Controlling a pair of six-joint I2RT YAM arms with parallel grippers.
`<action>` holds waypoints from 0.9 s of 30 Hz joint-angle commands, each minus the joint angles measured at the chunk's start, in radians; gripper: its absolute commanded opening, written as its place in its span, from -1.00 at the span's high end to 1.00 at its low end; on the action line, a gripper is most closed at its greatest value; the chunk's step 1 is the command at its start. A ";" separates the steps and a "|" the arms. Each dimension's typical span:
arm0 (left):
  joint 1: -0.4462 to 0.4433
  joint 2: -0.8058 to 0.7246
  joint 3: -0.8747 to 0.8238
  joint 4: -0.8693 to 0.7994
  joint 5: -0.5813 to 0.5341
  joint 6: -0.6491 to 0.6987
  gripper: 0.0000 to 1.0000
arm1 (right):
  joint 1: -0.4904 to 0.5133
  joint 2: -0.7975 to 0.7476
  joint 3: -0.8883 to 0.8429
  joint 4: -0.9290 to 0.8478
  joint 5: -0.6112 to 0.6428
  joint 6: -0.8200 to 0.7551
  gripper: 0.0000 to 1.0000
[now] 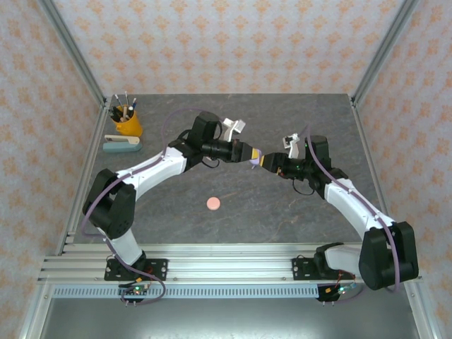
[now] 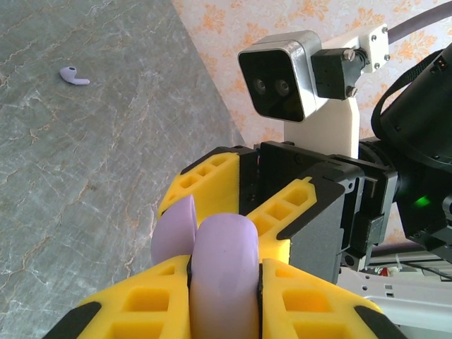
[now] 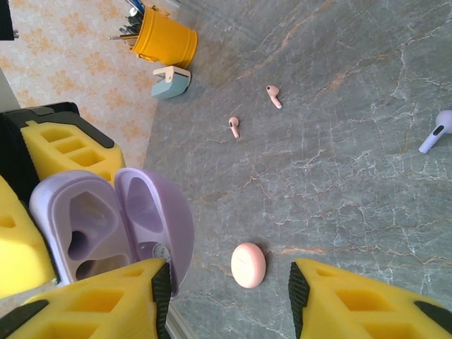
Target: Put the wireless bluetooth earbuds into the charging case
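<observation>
Nearest the lens, in the left wrist view, the purple charging case (image 2: 220,268) is pinched edge-on between the yellow fingers of the left gripper (image 2: 224,311) and held in the air above the middle of the tabletop (image 2: 85,183). Directly opposite, the right gripper (image 3: 227,291) is seen with its fingers spread and nothing between them. One finger lies just beside the raised lid (image 3: 155,212), though contact cannot be told. In the right wrist view the case is shown hinged open, its mouth turned toward the right gripper, and both wells are judged to be empty. The earbuds are all left on the tabletop, well apart from the case. A purple earbud (image 3: 436,131) is cut by that view's right edge, its stem slanted toward the lower left. A pink earbud (image 3: 234,126) and a second pink earbud (image 3: 273,95) are found farther toward the far left corner, where a yellow pen cup (image 3: 166,39) and a stapler (image 3: 171,79) stand. A round pink case (image 3: 248,265) is set between the grippers and the near edge. The left gripper is taken up with the case, which is judged to be the right gripper's to take over. A closing of the right gripper on the case in the air, and then a release by the left, are called for.
</observation>
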 commanded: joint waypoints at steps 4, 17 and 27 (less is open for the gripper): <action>-0.018 0.027 0.045 -0.019 0.034 0.034 1.00 | -0.006 0.004 0.029 0.042 -0.020 0.001 0.05; -0.031 0.016 0.035 -0.017 0.034 0.032 1.00 | -0.006 0.019 0.031 0.038 0.019 -0.009 0.29; -0.038 0.014 0.038 -0.029 0.037 0.036 1.00 | -0.007 0.029 0.043 0.035 0.043 -0.004 0.52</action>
